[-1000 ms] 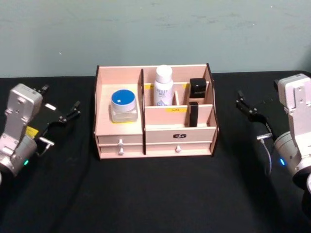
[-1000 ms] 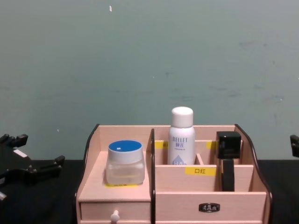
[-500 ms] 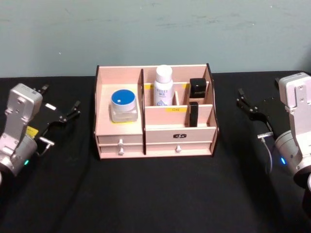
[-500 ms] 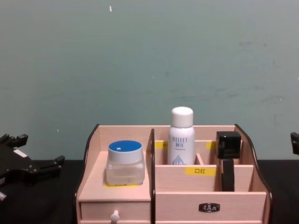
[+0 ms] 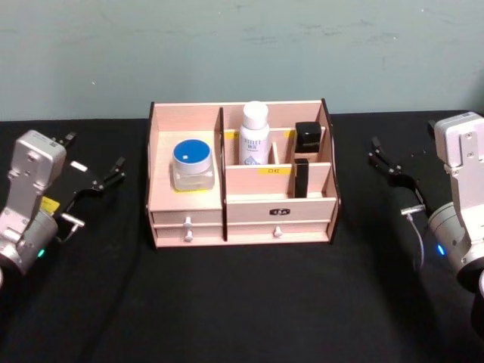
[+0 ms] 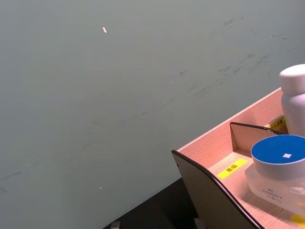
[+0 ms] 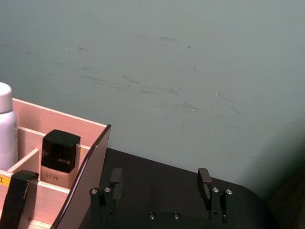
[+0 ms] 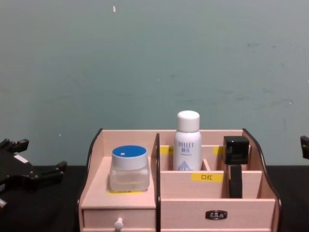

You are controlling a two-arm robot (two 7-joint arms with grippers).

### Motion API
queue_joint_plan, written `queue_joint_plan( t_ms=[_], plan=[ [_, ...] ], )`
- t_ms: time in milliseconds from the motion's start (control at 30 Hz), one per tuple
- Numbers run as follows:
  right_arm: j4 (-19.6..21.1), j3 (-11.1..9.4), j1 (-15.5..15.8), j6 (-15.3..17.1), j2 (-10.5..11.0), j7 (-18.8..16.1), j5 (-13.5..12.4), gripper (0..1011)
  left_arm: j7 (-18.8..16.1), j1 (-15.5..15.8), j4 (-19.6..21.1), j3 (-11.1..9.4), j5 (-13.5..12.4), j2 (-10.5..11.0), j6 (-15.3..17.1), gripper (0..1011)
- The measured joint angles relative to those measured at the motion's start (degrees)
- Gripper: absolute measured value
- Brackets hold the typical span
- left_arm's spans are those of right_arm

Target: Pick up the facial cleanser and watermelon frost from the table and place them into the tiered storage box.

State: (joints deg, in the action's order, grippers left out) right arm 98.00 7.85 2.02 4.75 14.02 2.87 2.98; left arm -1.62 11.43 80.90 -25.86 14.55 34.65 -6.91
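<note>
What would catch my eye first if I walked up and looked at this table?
Probably the tiered storage box, pale wood on the black table at its centre. In it stand the facial cleanser, a white bottle in a back compartment, and the blue-lidded watermelon frost in the wide left section. The left gripper and right gripper sit open and empty, one off each side of the box.

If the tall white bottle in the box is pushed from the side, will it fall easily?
Probably it tips rather than slides: the facial cleanser is tall and slim on a narrow base. The dividers of the tiered storage box stand close around its lower part and would likely catch it. Its smooth, round body may slip in a grip.
</note>
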Motion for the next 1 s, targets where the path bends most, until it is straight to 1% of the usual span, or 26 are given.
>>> queue_joint_plan(
  t_ms=[1000],
  plan=[
    [0.0,0.0,0.0,0.0,0.0,0.0,0.0,1002,0.0,0.0,0.0,0.0,0.0,0.0,0.0,1001]
  ],
)
